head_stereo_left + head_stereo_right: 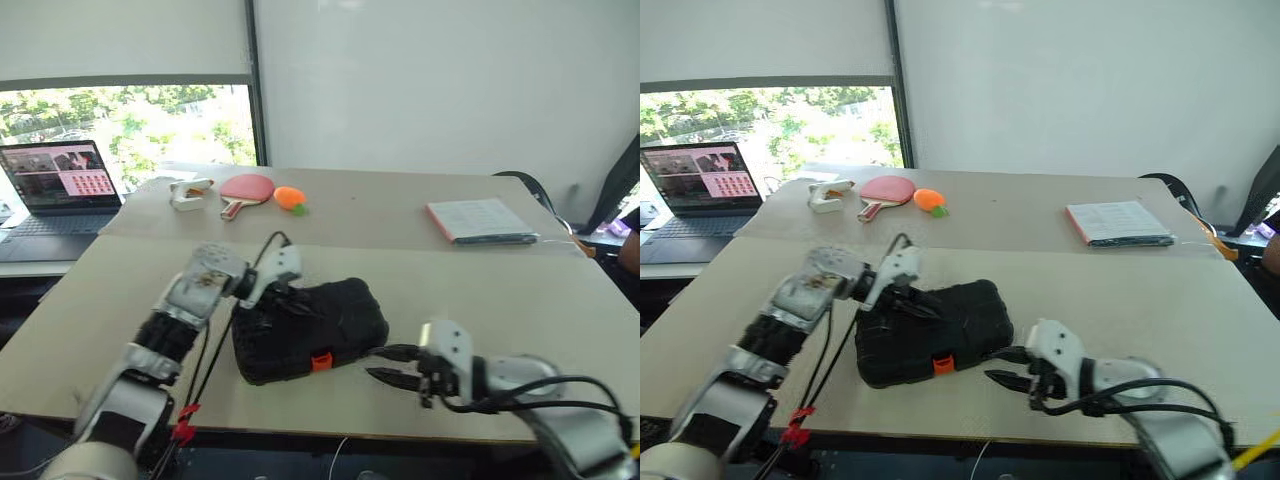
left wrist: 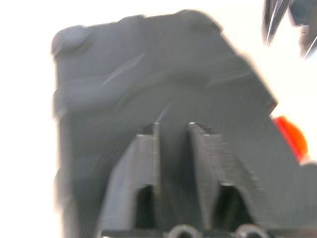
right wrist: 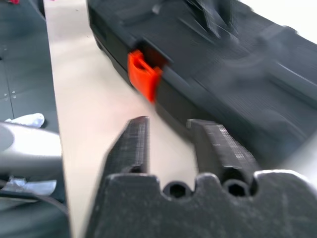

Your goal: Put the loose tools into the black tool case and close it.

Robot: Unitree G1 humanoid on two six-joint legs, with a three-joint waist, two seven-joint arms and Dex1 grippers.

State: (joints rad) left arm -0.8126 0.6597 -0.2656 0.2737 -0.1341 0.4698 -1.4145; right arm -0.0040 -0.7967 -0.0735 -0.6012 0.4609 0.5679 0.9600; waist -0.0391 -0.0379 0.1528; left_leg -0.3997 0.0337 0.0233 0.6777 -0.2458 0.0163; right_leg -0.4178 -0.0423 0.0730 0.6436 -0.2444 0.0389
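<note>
Behind: paddle (image 1: 245, 190), laptop (image 1: 58, 180), booklet (image 1: 480, 220). Closed black tool case (image 1: 310, 330) lying flat, long axis slanting, orange latch (image 1: 321, 361) facing near edge. Left gripper (image 1: 283, 296) over lid, right gripper (image 1: 388, 365) beside it; both parted, empty.

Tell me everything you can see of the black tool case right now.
The black tool case is a moulded-plastic clamshell with rounded corners and a ribbed lid, lying flat and closed on the near table, angled to its edge. An orange latch sits mid-way along its front side. The left gripper is over its lid, fingers apart with nothing between them; contact is unclear. The right gripper is just beside its front right corner, open and empty.
</note>
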